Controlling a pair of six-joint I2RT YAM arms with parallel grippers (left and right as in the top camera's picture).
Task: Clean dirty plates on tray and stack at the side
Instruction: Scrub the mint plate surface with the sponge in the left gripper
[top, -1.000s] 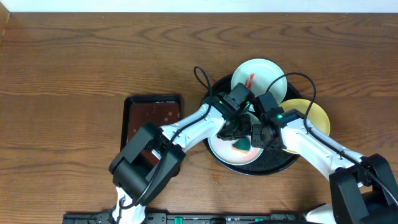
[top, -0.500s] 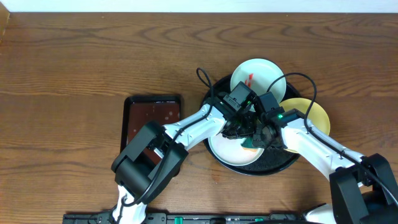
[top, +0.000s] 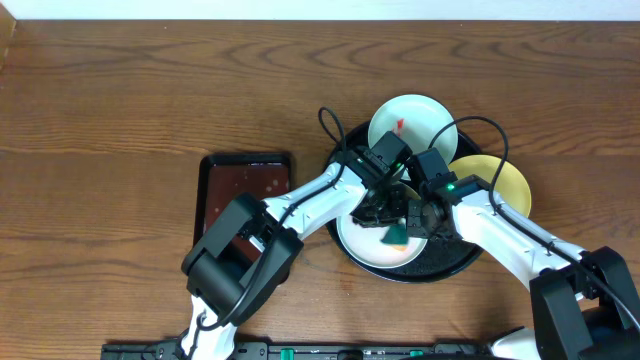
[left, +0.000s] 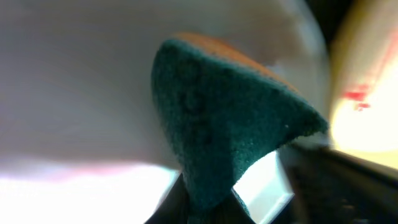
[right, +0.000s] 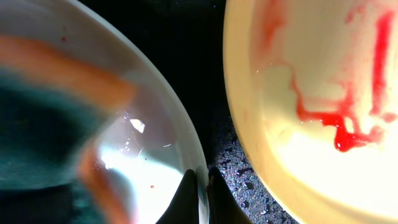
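**Step in hand: scrubbing the near plate**

The small pale blue-white round plate (top: 365, 245) lies in the large round glossy black tray (right: 205, 62) on the brown wooden desk (top: 120, 100).

1. My left jaws are clamped narrow on the green-and-orange scrubbing sponge (left: 230, 124). The green abrasive face should be pressed flat to the plate. Sweep it in overlapping arcs from centre to rim so that no sauce film is left at the edge.
2. My right jaws are pinched shut on the rim of the same plate. In my judgement this pinch must be firm, or the plate could skate under the sponge toward the pale yellow round plate (right: 323, 93) just beside it.
3. 2 plates remain dirty. The yellow one is streaked with red sauce and overlaps the tray's right rim. A second pale blue-white plate (top: 412, 125) carries a red mark at the tray's far side.

**Pose**

My left arm (top: 300, 205) reaches diagonally from the near left, its wrist over the plate. My right arm (top: 510, 235) comes in from the near right. The 2 wrists sit very close together above the plate, so strokes should be short to avoid contact.
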